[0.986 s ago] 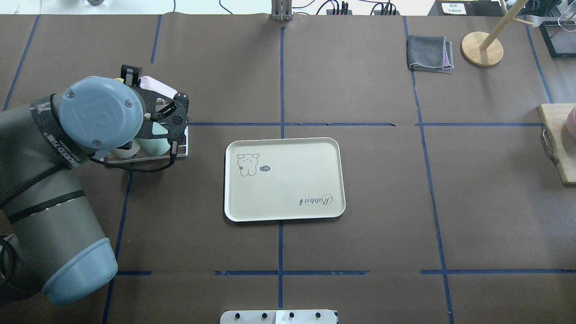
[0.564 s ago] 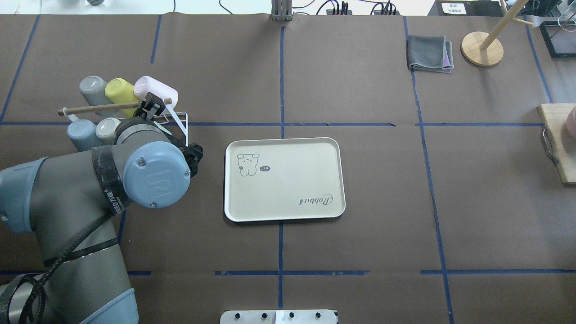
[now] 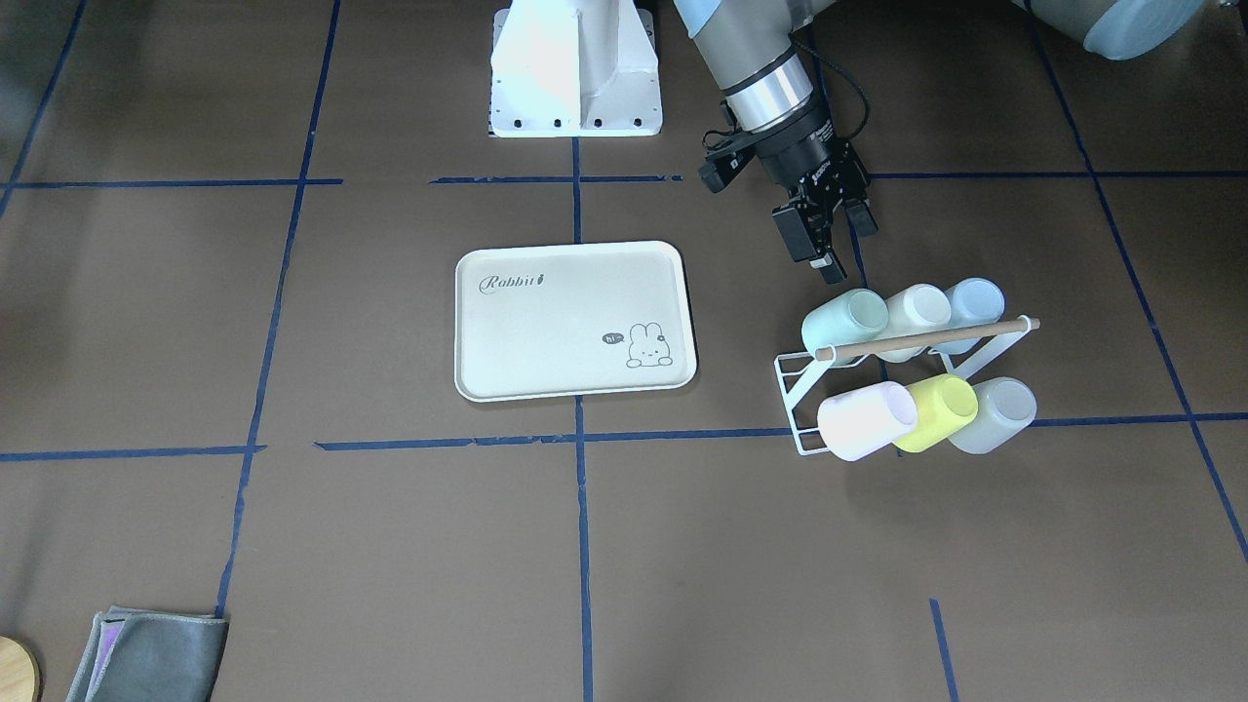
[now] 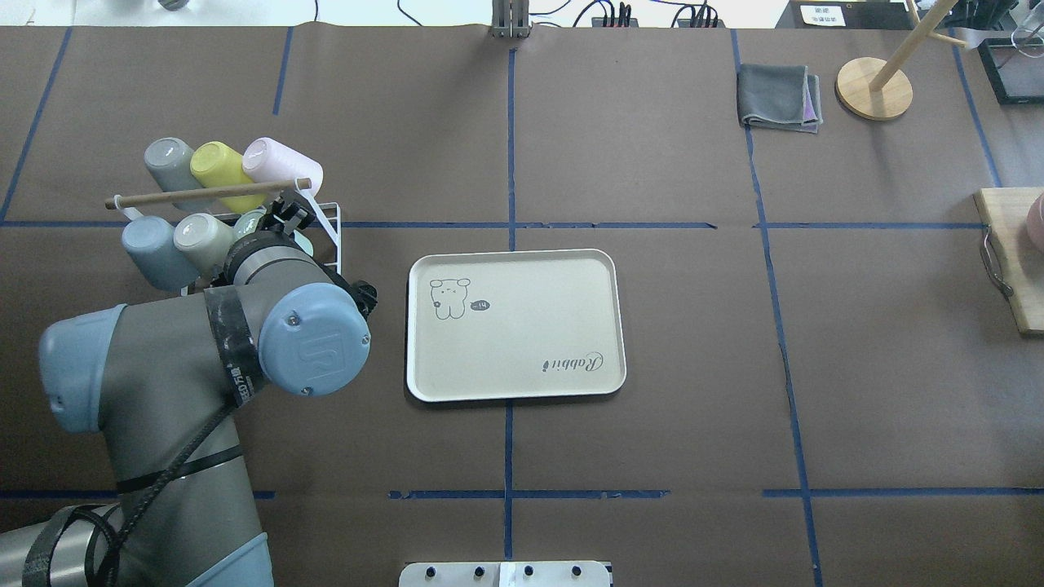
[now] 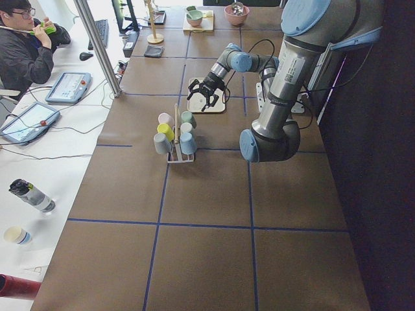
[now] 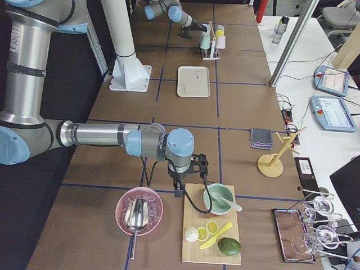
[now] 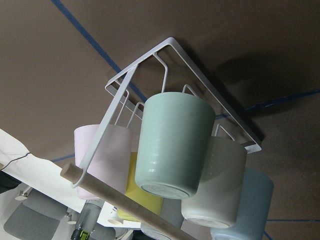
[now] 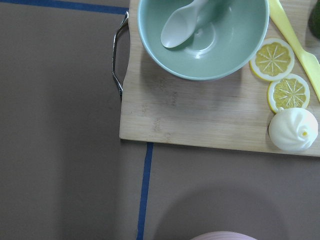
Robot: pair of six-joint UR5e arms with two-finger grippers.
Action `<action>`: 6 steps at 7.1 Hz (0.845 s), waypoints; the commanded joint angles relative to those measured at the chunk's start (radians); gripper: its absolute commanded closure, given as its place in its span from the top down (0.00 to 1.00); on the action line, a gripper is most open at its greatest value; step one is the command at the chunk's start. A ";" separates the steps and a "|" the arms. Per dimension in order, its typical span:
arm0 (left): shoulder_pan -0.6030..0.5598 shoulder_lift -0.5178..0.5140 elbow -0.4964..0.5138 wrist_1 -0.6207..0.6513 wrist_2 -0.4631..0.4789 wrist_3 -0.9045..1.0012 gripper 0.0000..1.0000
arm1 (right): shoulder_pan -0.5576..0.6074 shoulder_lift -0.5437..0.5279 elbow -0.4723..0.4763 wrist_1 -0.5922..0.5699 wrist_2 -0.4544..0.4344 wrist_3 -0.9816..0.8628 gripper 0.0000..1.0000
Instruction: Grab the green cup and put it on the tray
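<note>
cream and flat, the tray (image 3: pixel 546 336) lies on the brown table cover, showing its rabbit drawing and script. well apart from it stands a white wire rack (image 3: pixel 795 385) with a wooden bar, holding six tilted cups. the green cup (image 3: pixel 843 322) is pale mint, plain smooth plastic with no handle. it hangs in the row nearer the robot, at the end closest to the tray, touching an off-white cup (image 3: pixel 916 307). the left gripper (image 3: pixel 840 244) hovers near it, jaws apart and empty. the right gripper (image 6: pixel 183 188) is by a wooden board (image 8: pixel 190 120); its jaws stand wide open.
</note>
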 commanded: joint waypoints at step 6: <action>0.041 -0.002 0.204 -0.116 0.098 -0.010 1.00 | 0.000 -0.013 -0.011 0.004 0.005 -0.004 1.00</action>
